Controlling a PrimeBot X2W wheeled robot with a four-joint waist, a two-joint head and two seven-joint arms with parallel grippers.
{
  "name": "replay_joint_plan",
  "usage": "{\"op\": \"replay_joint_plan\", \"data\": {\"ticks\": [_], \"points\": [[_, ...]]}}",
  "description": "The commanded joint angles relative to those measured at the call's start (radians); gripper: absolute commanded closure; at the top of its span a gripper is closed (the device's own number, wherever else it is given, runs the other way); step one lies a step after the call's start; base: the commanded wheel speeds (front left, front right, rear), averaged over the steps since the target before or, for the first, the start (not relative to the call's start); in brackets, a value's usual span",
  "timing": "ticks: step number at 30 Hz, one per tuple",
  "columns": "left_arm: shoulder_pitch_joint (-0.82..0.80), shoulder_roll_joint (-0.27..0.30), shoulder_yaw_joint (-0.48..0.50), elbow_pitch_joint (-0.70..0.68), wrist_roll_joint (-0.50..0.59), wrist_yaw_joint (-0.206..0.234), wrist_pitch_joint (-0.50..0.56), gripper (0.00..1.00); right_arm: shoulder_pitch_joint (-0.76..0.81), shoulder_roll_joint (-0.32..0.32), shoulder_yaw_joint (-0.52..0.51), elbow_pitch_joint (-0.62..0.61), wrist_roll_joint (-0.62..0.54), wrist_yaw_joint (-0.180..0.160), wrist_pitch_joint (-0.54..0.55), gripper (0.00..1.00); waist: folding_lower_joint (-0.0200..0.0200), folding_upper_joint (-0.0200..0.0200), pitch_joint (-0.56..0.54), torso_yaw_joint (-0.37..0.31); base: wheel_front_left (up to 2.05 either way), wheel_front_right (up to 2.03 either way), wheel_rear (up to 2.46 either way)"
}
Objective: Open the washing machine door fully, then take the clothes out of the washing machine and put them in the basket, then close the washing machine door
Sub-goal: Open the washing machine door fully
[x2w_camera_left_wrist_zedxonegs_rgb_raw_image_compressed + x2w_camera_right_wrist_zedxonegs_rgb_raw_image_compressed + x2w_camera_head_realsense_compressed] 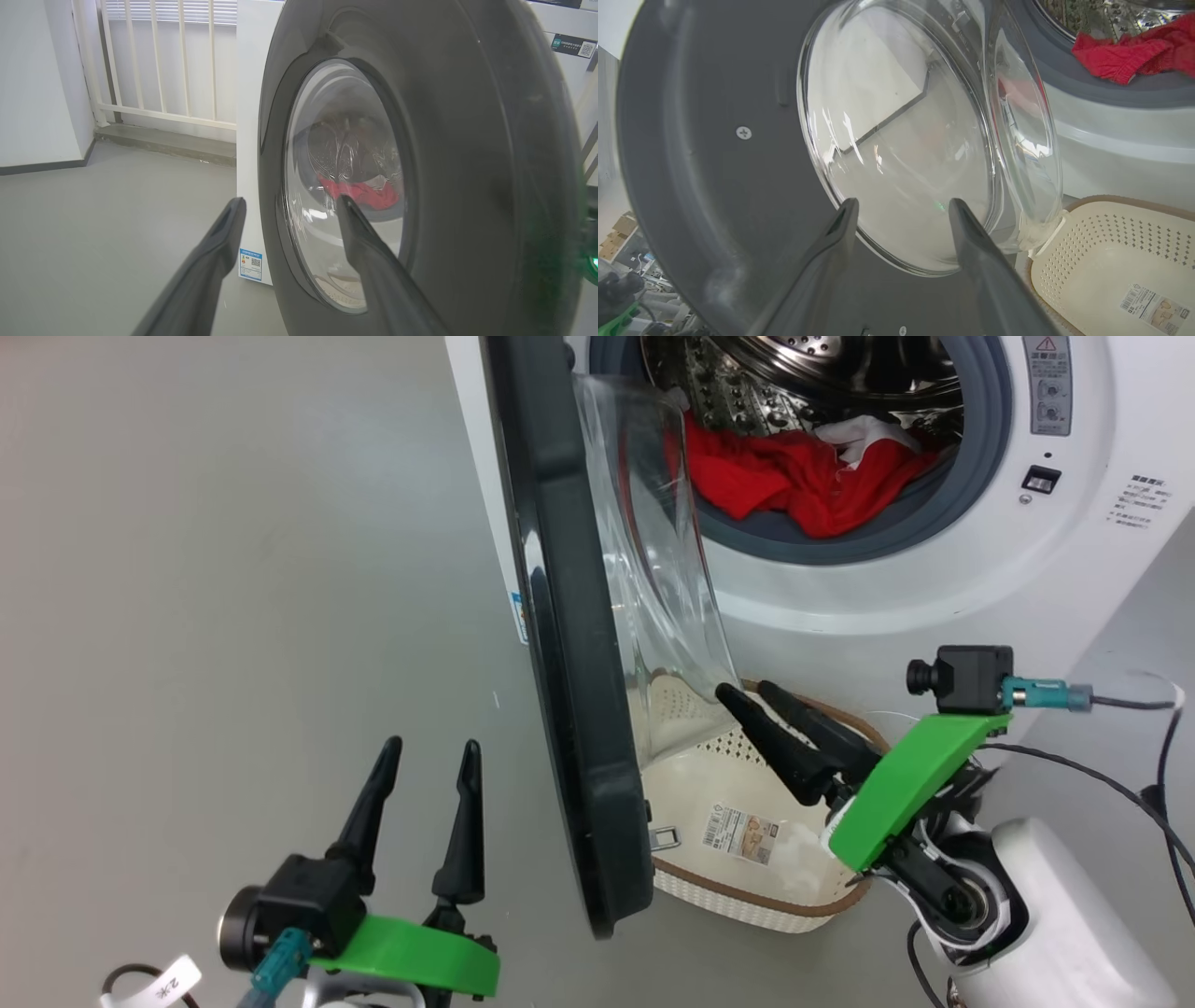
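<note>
Half-open door [569, 663], clothes [794, 476] inside.
Empty, spread left gripper [431, 744] and right gripper [745, 690] flank it; next, draw the right one back.

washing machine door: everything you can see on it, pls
The washing machine door is round: wide glossy dark rim, bulging clear glass bowl on the inner side, screws in the inner face. It stands partly open, edge-on in the head view, by the basket. The right gripper points at the bowl, close; contact unclear. The left gripper hangs open outside it, apart.
</note>
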Motion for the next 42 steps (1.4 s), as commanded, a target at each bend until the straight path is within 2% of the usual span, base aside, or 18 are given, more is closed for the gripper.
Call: {"op": "replay_joint_plan", "data": {"ticks": [1, 4, 5, 9, 16, 20, 29, 42], "points": [[-0.006, 0.017, 0.039, -0.030, 0.003, 0.006, -0.010, 0.00, -0.001, 0.007, 0.009, -0.038, -0.023, 0.008, -0.020, 0.00, 0.0000, 0.0000, -0.001, -0.003, 0.00, 0.00, 0.00], [0.003, 0.018, 0.044, -0.036, 0.006, 0.004, -0.011, 0.00, 0.023, -0.001, 0.013, -0.065, -0.117, 0.008, -0.099, 0.00, 0.0000, 0.0000, -0.005, -0.011, 0.00, 0.00, 0.00], [0.009, 0.019, 0.047, -0.040, 0.010, 0.003, -0.012, 0.00, 0.040, -0.006, 0.011, -0.080, -0.182, 0.008, -0.158, 0.00, 0.0000, 0.0000, -0.009, -0.015, 0.00, 0.00, 0.00], [0.021, 0.019, 0.057, -0.057, 0.027, 0.003, -0.012, 0.00, 0.080, -0.020, 0.006, -0.084, -0.345, 0.008, -0.271, 0.00, 0.0000, 0.0000, -0.019, -0.023, 0.00, 0.00, 0.00], [0.053, 0.017, 0.074, -0.080, 0.056, 0.006, -0.012, 0.00, 0.151, 0.007, -0.077, -0.055, -0.605, 0.008, -0.443, 0.00, 0.0000, 0.0000, -0.043, -0.032, 0.00, 0.00, 0.00], [0.072, 0.015, 0.084, -0.092, 0.067, 0.003, -0.012, 0.00, 0.196, 0.036, -0.133, -0.060, -0.712, 0.008, -0.517, 0.00, 0.0000, 0.0000, -0.052, -0.036, 0.00, 0.00, 0.00], [0.092, 0.010, 0.103, -0.105, 0.093, -0.010, -0.012, 0.00, 0.270, 0.059, -0.192, -0.097, -0.838, 0.008, -0.577, 0.00, 0.0000, 0.0000, -0.050, -0.047, 0.00, 0.00, 0.00], [0.106, -0.005, 0.133, -0.105, 0.112, -0.015, -0.012, 0.00, 0.351, 0.060, -0.173, -0.112, -0.794, 0.008, -0.603, 0.00, 0.0000, 0.0000, -0.045, -0.058, 0.00, 0.00, 0.00]]}}
